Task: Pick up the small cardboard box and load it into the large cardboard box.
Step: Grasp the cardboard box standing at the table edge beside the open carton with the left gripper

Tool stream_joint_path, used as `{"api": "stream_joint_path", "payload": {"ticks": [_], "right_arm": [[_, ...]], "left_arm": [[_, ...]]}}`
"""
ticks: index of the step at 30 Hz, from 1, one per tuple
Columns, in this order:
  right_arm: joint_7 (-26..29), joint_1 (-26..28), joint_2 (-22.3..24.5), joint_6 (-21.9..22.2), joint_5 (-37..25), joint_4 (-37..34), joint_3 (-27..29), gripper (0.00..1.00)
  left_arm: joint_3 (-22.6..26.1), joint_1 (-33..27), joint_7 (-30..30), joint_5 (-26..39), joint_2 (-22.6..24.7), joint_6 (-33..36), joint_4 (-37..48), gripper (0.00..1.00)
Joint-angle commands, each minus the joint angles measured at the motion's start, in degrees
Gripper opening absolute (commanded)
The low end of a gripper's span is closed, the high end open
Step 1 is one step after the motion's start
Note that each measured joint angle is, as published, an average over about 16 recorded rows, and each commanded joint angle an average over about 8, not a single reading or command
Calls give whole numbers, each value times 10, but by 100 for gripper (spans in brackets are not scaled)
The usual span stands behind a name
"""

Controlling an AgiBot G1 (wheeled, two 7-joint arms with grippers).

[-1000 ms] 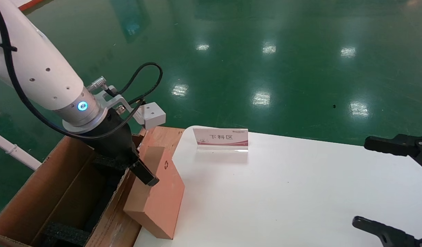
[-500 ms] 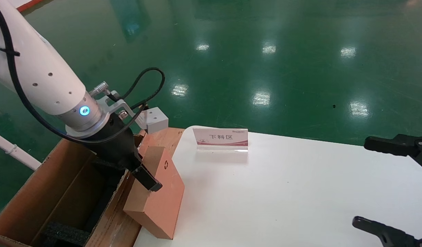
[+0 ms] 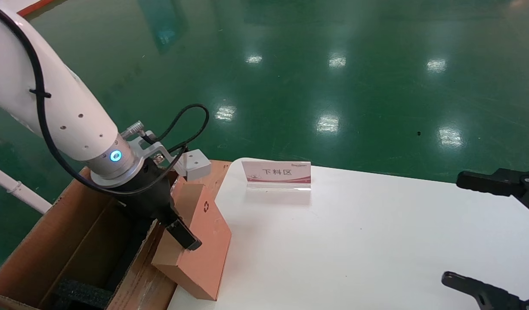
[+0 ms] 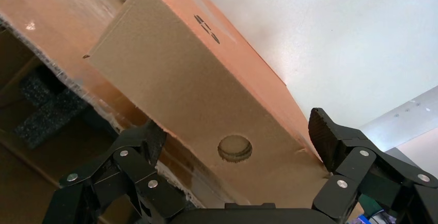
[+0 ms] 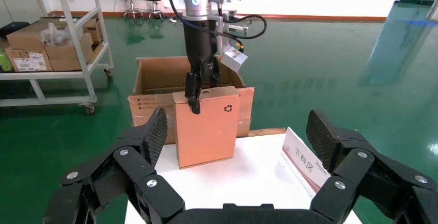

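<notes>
The small cardboard box [image 3: 204, 241] stands tilted on the white table's left edge, leaning toward the large cardboard box [image 3: 40, 241]; its recycling symbol faces the table. My left gripper [image 3: 180, 232] comes down on its upper edge and is open around it, one finger on the table-side face, the other hidden behind. In the left wrist view the pads [image 4: 324, 133] are spread on both sides of the small box [image 4: 196, 95]. The large box holds black foam [image 3: 81, 292]. My right gripper [image 3: 456, 228] is open and empty at the table's right edge.
A white and red sign stand [image 3: 276, 172] sits at the table's [image 3: 354, 241] far edge. Green floor lies beyond. The right wrist view shows the small box [image 5: 206, 126], the large box [image 5: 155, 79] behind it and a shelf cart [image 5: 51, 38] with boxes.
My left gripper has lowered and shifted slightly along the small box's top edge; the box has tipped a little toward the large box. The right arm has not moved.
</notes>
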Motion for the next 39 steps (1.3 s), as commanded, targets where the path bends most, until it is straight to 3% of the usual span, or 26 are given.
{"api": "stream_joint_path", "payload": {"ticks": [1,2,3,10,11,39], "right_arm": [[0,0,0,0,0,0,0,100],[0,0,0,0,0,0,0,100],[0,0,0,0,0,0,0,96],[0,0,0,0,0,0,0,9],[0,0,0,0,0,0,0,0],[0,0,0,0,0,0,0,0]], "left_arm": [[1,4,2,1,-1,-3,0,100],[1,4,2,1,-1,-4,0,97],[1,5,3,1,-1,-5,0,85],[1,5,2,1,-1,-5,0,0],[1,5,2,1,-1,-5,0,0],[0,2,0,1,0,-2,1,0]]}}
